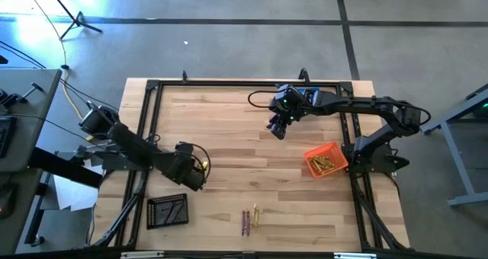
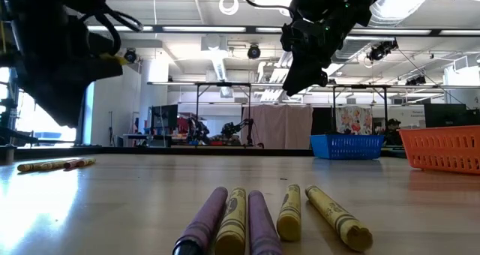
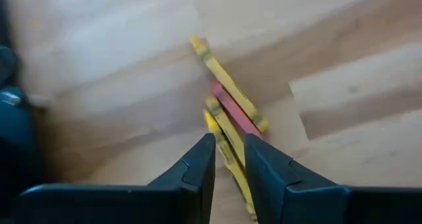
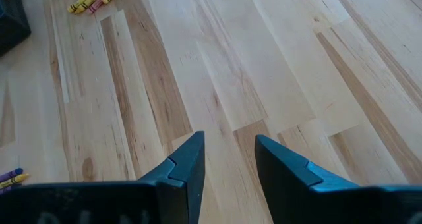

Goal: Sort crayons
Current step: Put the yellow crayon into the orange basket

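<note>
The left pincer (image 3: 229, 159) hangs low over a small bunch of yellow and red crayons (image 3: 229, 109) on the table (image 1: 229, 122), fingers slightly parted, grasping nothing. The right pincer (image 4: 229, 159) hovers released above bare wood. More crayons (image 2: 262, 217) lie near the table's front edge, and others fill the orange basket (image 1: 325, 161).

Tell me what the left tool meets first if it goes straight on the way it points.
Probably the small cluster of crayons on the wooden table. The left tool has its fingers slightly apart, with a yellow crayon running up between them. How far above the table it hangs is unclear.
</note>
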You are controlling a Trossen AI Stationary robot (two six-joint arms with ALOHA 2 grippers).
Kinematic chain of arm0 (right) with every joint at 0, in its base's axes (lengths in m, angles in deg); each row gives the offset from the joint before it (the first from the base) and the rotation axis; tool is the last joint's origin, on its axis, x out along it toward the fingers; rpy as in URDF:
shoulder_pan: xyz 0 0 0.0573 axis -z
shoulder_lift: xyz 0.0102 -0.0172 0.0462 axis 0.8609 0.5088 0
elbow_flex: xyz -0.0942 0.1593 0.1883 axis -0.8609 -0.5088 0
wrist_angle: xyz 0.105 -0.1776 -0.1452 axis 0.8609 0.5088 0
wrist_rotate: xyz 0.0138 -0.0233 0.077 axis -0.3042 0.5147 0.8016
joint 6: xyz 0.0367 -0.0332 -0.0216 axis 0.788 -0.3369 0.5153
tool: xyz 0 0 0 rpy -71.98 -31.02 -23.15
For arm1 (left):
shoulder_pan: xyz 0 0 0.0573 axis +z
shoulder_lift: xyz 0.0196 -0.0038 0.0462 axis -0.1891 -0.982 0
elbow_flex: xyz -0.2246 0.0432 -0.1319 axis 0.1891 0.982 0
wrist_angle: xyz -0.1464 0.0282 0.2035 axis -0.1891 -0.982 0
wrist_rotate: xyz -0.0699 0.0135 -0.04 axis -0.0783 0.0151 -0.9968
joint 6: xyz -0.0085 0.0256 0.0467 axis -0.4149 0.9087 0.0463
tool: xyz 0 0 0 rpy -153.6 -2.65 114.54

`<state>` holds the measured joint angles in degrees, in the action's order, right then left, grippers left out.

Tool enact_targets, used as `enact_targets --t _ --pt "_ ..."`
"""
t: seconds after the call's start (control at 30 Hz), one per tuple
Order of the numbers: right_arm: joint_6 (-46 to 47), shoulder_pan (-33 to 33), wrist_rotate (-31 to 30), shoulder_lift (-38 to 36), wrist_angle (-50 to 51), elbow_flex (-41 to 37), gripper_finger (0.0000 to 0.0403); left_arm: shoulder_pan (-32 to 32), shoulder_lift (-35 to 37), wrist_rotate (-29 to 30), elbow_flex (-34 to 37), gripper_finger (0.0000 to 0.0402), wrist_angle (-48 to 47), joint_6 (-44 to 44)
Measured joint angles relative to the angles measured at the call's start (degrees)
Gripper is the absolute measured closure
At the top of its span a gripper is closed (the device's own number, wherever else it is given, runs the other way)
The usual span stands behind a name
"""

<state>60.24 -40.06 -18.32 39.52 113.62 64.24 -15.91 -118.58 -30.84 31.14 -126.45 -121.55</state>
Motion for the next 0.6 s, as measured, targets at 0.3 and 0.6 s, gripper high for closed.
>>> enact_targets --t 0.3,0.6 --pt "0.0 0.0 0.0 0.0 0.0 0.0 0.0284 -1.9 0.0 -4.5 5.2 0.0332 9.2 -5.0" --pt "0.0 0.0 0.0 0.0 0.0 0.0 0.0284 -3.2 0.0 -6.0 6.6 0.0332 11.5 -7.0"
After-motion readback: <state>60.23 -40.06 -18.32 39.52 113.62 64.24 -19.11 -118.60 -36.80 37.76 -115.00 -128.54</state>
